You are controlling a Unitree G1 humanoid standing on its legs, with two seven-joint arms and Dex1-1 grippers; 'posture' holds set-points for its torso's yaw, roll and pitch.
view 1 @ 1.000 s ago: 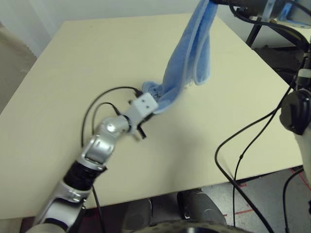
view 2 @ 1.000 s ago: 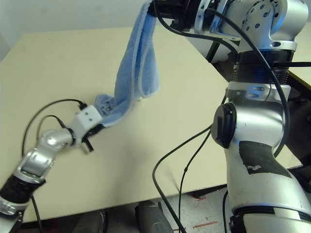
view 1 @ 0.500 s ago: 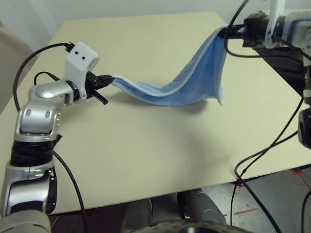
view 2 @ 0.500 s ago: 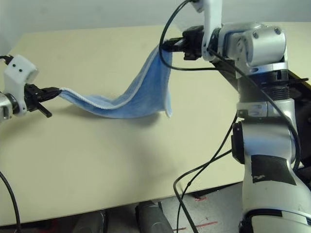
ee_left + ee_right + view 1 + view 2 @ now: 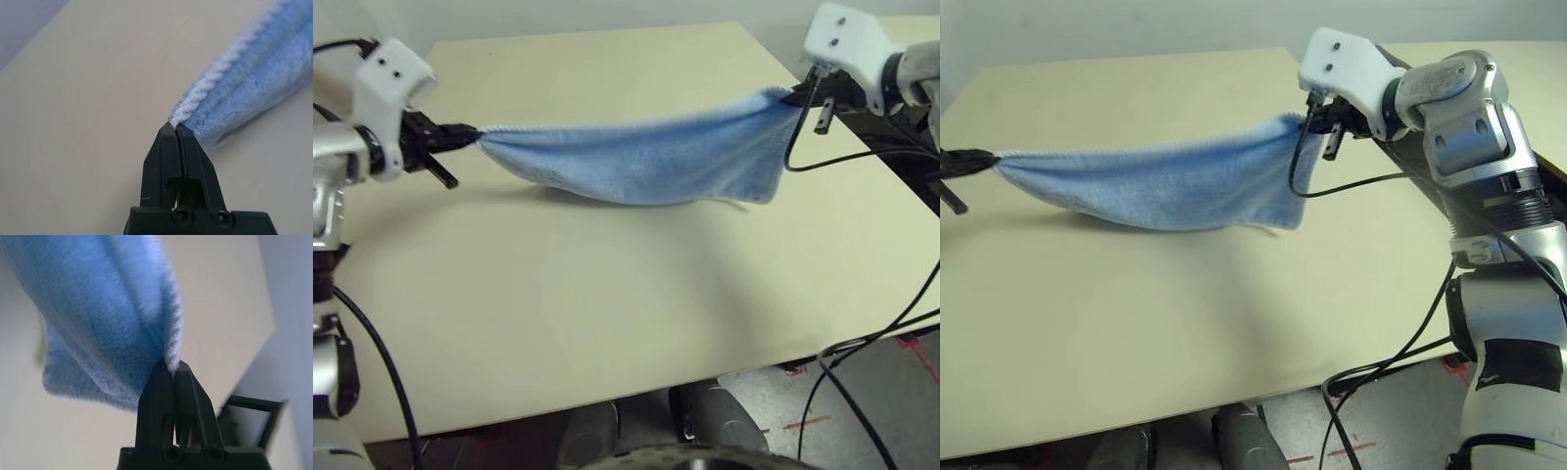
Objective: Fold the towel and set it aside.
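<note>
The light-blue towel (image 5: 646, 162) hangs stretched between my two grippers above the table (image 5: 607, 313), sagging in the middle with its lower edge close to the tabletop. My left gripper (image 5: 470, 132) is shut on the towel's left corner, where the white edging (image 5: 205, 90) bunches at the fingertips. My right gripper (image 5: 800, 95) is shut on the opposite corner at the far right, the cloth (image 5: 107, 308) hanging folded double from its closed fingers.
The beige tabletop spreads wide under and in front of the towel. Black cables (image 5: 862, 333) hang off the table's right edge beside my right arm (image 5: 1469, 127). A dark frame (image 5: 254, 421) stands beyond the right edge.
Both grippers have moved apart and the right one has come down, pulling the towel from a hanging drape into a nearly level span. The left gripper went left and up.
</note>
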